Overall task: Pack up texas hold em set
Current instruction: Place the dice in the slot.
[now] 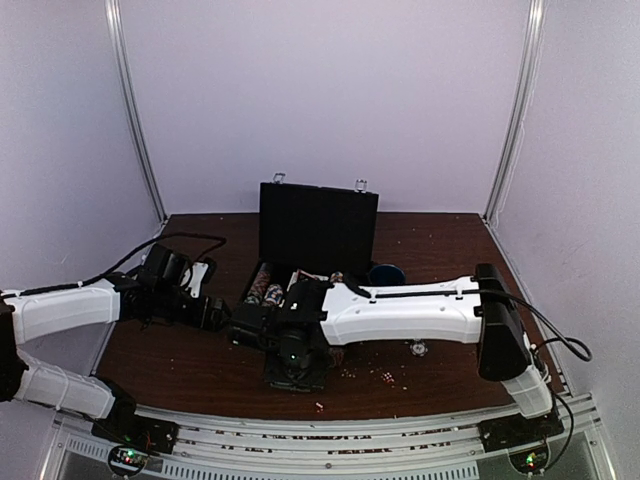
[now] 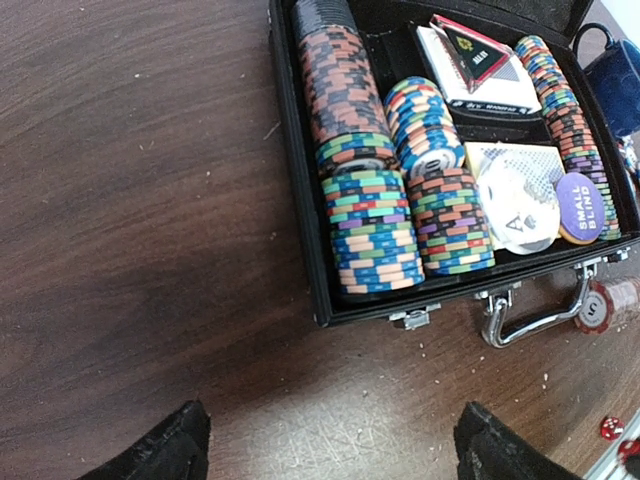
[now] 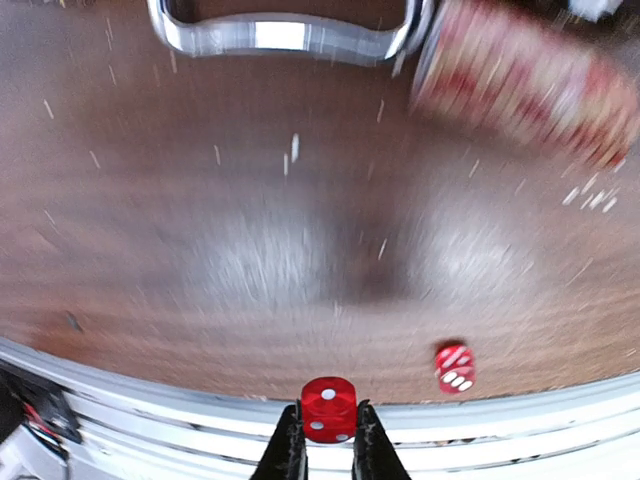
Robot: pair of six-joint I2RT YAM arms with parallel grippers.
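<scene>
A: Where is the briefcase [image 1: 318, 225], and which way round?
B: Mid-desk [image 2: 130, 250], open, with the lid upright at the far side and the handle [image 2: 530, 318] toward the arms. Its long side runs left to right, and chips [image 2: 372, 240] fill its rows.
A: And the claws?
B: The right claw [image 3: 326, 414] pinches a red die [image 3: 328, 400] near the desk's front edge, with a second die [image 3: 454, 366] just beside it. The left claw [image 2: 335, 425] gapes wide, left of the case.

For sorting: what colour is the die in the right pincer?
Red die, white pips; clearest in the right wrist view.
</scene>
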